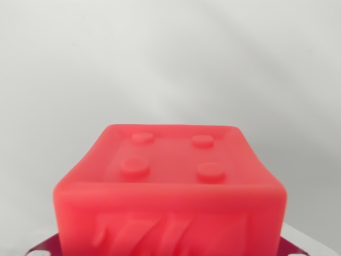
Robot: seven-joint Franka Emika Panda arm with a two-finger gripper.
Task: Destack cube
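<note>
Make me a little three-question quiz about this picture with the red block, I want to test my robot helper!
1. True or false: the red cube has four round studs on its top face.
2. What shows under the cube at the bottom corners? A) a green ball B) the gripper's fingertips C) a blue cup
3. Fill in: the surface behind the cube is plain ____.

Key: 1 true. 2 B. 3 white. The gripper's fingertips show in this view.
</note>
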